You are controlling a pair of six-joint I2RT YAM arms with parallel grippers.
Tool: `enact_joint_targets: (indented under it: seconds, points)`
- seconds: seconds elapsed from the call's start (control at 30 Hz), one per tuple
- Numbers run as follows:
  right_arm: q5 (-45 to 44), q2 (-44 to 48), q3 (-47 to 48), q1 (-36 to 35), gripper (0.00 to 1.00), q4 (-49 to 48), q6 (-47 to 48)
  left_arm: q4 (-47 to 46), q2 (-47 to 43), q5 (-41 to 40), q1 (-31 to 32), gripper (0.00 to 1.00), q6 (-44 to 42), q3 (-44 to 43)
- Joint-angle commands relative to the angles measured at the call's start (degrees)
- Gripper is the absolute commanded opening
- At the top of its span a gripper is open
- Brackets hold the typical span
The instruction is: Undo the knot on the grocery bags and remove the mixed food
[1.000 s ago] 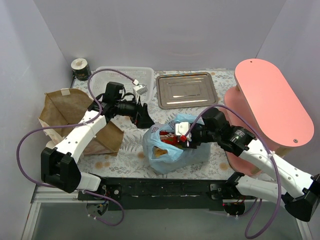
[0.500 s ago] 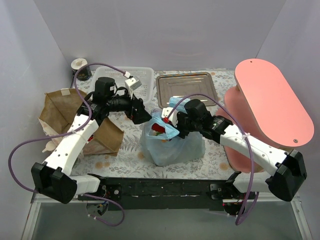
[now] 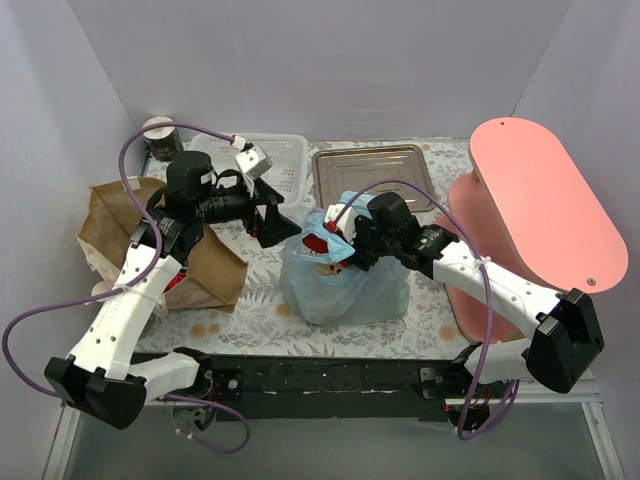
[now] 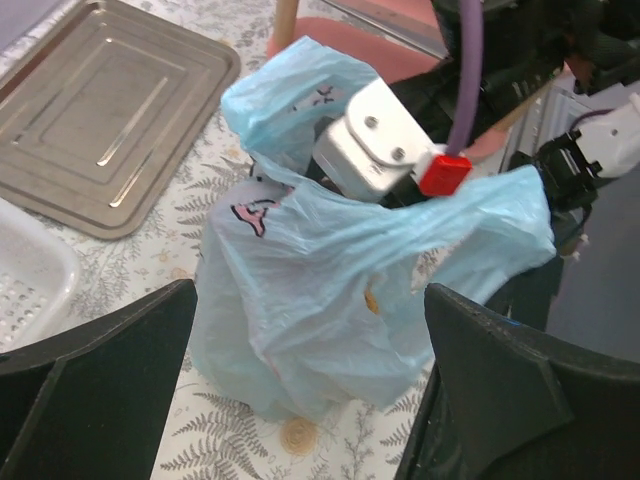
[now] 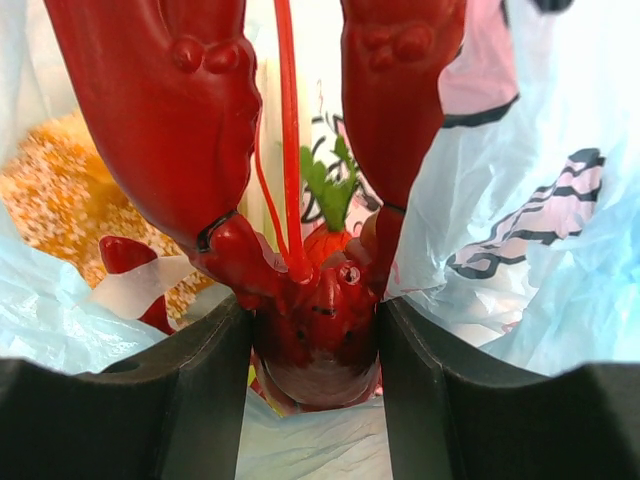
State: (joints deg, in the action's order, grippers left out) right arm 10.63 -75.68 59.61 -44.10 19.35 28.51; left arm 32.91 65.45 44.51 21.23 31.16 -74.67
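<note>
The flowered table (image 3: 250, 310) is nearest, with the two arms bolted along its near edge. Just beyond them, about midway across, the blue plastic bag (image 3: 350, 292) stands slumped, its mouth open toward the top.

The right pincer (image 5: 315, 335) is reaching into that mouth from the right side. Its two fingers (image 5: 200, 390) are pressed against either side of the red lobster (image 5: 318, 345), pinching it around the head. The lobster's big claws stretch away from the wrist camera. Behind it, down in the bag, are an orange crumbly piece (image 5: 45, 195) on the left and a green leafy tuft (image 5: 325, 190) between the claws. Blue plastic with cartoon prints rises on both sides of the grip.

The left pincer (image 3: 277, 226) hangs just to the left of the bag's top with its jaws spread wide. It holds nothing. From its wrist camera the bag sits between the fingers but apart from them.

Further left, under the left arm, is the brown paper bag (image 3: 115, 215). At the back edge a metal tray (image 3: 372, 180) lies flat, with a white basket (image 3: 285, 160) just beside it on the left. A pink stand (image 3: 545, 200) fills the right side.
</note>
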Motion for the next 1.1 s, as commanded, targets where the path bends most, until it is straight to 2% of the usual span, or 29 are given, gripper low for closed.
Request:
enact_joint_targets:
  seconds: [0.0,0.17,0.27,0.3,0.37,0.4,0.43,0.47,0.5,0.67,0.83,0.93,0.97,1.07]
  points:
    - [0.6,2.7,-0.8,0.8,0.01,-4.3,-1.8,1.7,-0.3,3.7,0.8,0.98,0.3,1.7]
    - [1.0,3.0,-0.6,0.8,0.01,-4.9,-2.1,-1.1,1.8,1.9,3.4,0.98,0.5,3.8]
    - [1.1,3.1,-0.6,0.8,0.01,-5.1,-2.1,-2.8,3.1,-4.4,6.1,0.98,-0.9,6.1]
    - [1.1,3.3,-0.7,0.8,0.01,-5.5,-2.2,-3.8,3.5,-8.3,6.9,0.91,-2.0,6.6]
    - [1.2,3.9,-1.3,0.8,0.01,-5.8,-2.3,-4.7,4.4,-10.9,6.9,0.76,-2.1,7.6]
    - [1.2,4.6,-1.6,0.8,0.01,-5.9,-2.4,-5.1,4.6,-11.7,7.0,0.57,-2.1,7.5]
    - [1.2,5.1,-2.0,0.8,0.01,-5.7,-2.4,-5.0,4.7,-12.4,7.0,0.46,-3.0,7.5]
    - [1.1,5.6,-2.8,0.8,0.01,-5.5,-2.3,-5.0,4.3,-12.6,6.9,0.19,-3.6,7.6]
    - [1.2,6.7,-3.4,0.8,0.01,-5.3,-2.2,-5.3,3.9,-13.7,6.9,0.0,-3.8,8.0]
    - [1.3,10.5,-6.7,0.9,0.01,-2.7,-0.2,-5.0,0.1,-21.3,5.1,0.0,-3.7,10.1]
    - [4.3,15.3,-9.2,1.3,0.01,0.2,2.0,-3.5,-2.3,-21.9,-1.8,0.0,-5.2,13.2]
    - [10.6,17.9,-8.5,1.3,0.01,1.6,3.7,-4.0,-2.9,-20.9,-2.8,0.0,-5.1,15.6]
    - [15.3,18.5,-8.1,1.3,0.01,2.1,5.0,-4.3,-2.6,-20.1,-2.8,0.0,-4.8,15.9]
    - [21.9,19.7,-6.0,1.2,0.01,2.3,5.9,-5.2,-0.5,-15.4,-2.8,0.0,-1.8,15.8]
